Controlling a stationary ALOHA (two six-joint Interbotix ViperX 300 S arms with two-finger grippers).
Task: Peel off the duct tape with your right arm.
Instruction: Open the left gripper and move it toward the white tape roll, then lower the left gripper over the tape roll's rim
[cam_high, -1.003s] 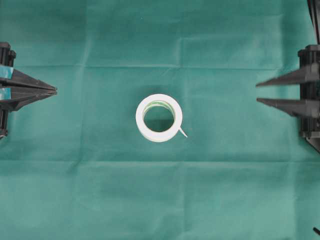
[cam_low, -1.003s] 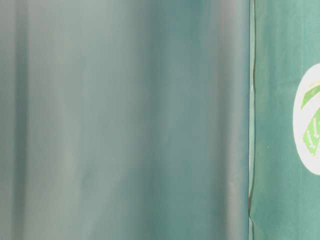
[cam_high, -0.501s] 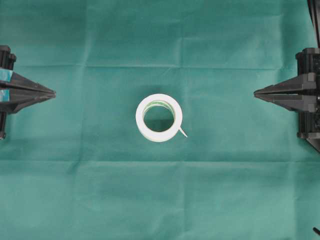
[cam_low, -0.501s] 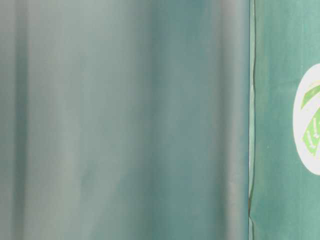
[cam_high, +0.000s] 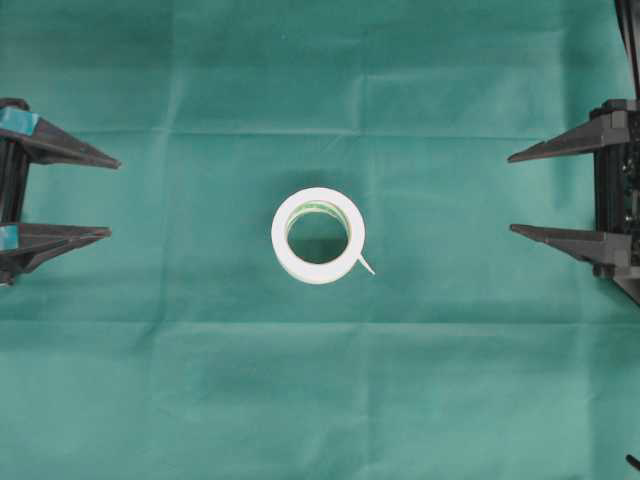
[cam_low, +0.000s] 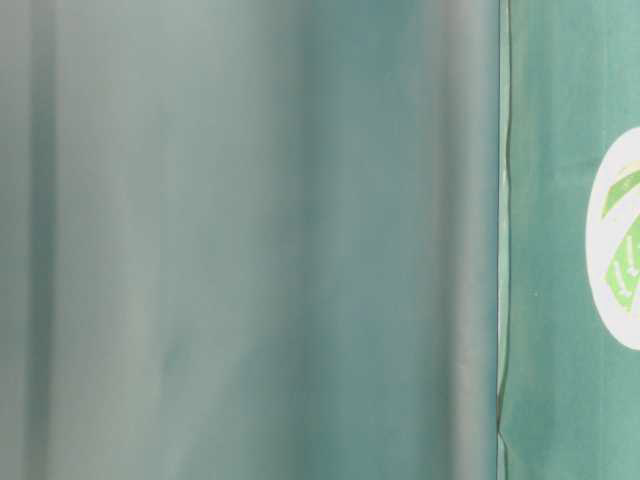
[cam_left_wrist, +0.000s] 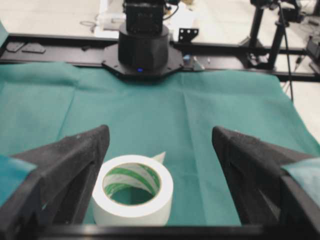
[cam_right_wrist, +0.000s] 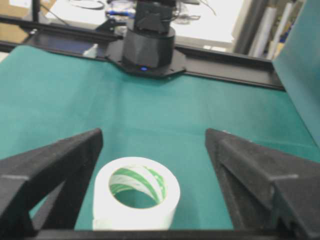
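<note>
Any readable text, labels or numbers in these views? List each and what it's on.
None readable.
Tape roll: green-and-white printing inside the core, too blurred to tell whether it is lettering.
Same printing in the table-level view: blurred, cut off at the frame edge.
Green cloth: no markings.
Left gripper and right gripper: no text visible.

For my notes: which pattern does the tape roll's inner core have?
Green and white stripes inside the duct tape, best seen in the left wrist view.

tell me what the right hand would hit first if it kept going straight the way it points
Probably the left gripper: the open right hand points across the cloth toward it, passing above the duct tape.
</note>
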